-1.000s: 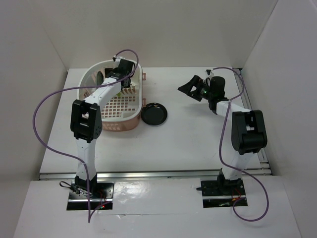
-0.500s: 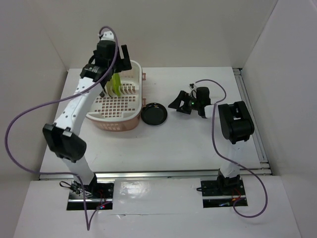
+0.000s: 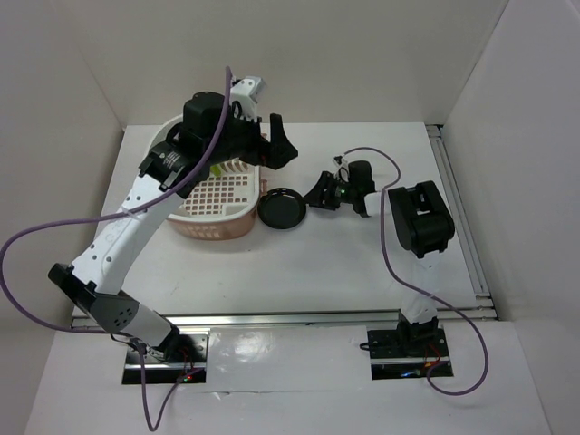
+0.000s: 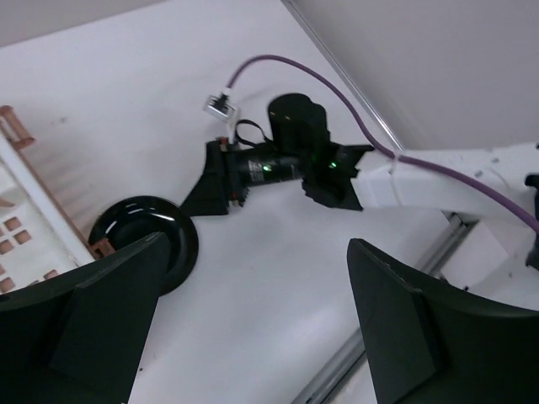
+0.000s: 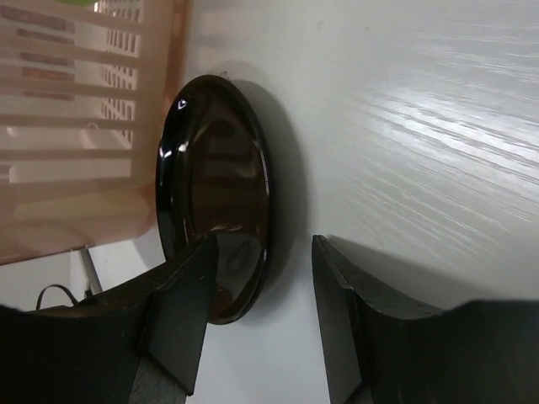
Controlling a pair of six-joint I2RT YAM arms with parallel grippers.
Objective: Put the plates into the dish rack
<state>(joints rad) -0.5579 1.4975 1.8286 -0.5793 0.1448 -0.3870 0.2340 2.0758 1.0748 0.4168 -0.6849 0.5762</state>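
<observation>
The glossy black plate (image 3: 282,210) lies flat on the table beside the right end of the pale pink dish rack (image 3: 222,227). My right gripper (image 3: 314,195) is low at the plate's right edge, open. In the right wrist view its jaws (image 5: 265,311) straddle the plate's near rim (image 5: 215,202) without closing on it. My left gripper (image 3: 276,145) is open and empty, raised over the rack's right end. A lime green plate (image 3: 217,169) stands in the rack. The cream and teal plates are hidden from view.
White walls enclose the table on the left, back and right. A metal rail (image 3: 453,208) runs along the table's right edge. The left wrist view shows the right gripper (image 4: 253,172), the black plate (image 4: 139,240) and the rack's corner (image 4: 21,181) below.
My left gripper lifted out of the rack and swung right, leaving the green plate standing inside. My right gripper moved left and down to the black plate's edge.
</observation>
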